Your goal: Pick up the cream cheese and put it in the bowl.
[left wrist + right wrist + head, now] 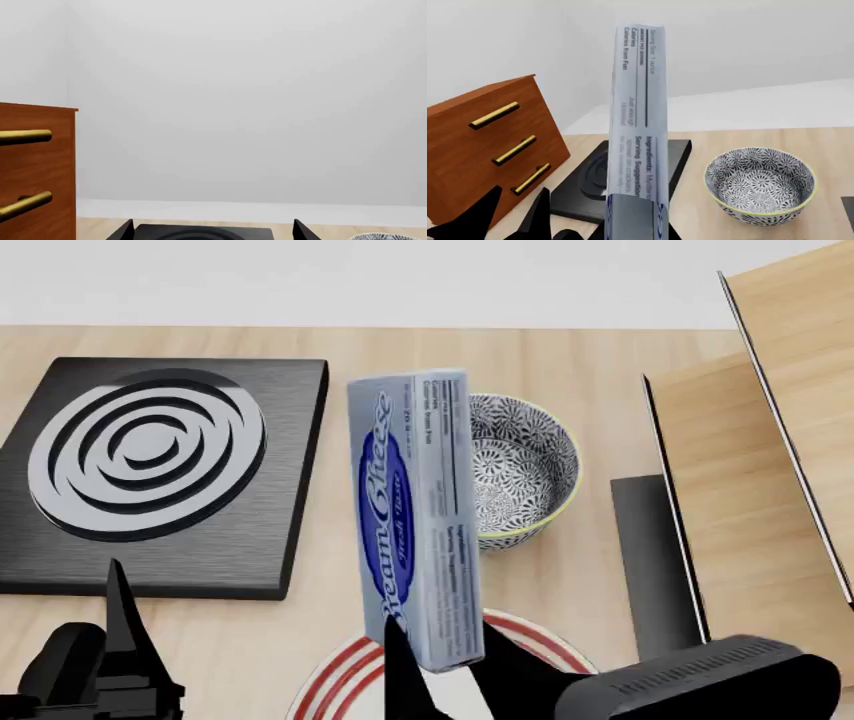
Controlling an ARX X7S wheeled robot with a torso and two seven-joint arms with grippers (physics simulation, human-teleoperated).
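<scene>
The cream cheese (414, 520), a light grey-blue box with a dark blue oval, stands on end in the air, held at its lower end by my right gripper (438, 660), which is shut on it. In the right wrist view the cream cheese (637, 125) rises straight up from the jaws. The bowl (523, 472), blue-and-white patterned with a yellowish rim, sits on the table just right of the box; the bowl (760, 185) looks empty. My left gripper (120, 660) hangs open at the lower left, holding nothing.
A black stove plate (160, 475) with a ringed burner lies at the left. A red-ringed white plate (340, 680) sits under the right gripper. A wooden drawer cabinet (487, 150) with brass handles stands beyond the stove. Pale wooden panels (761, 440) stand at the right.
</scene>
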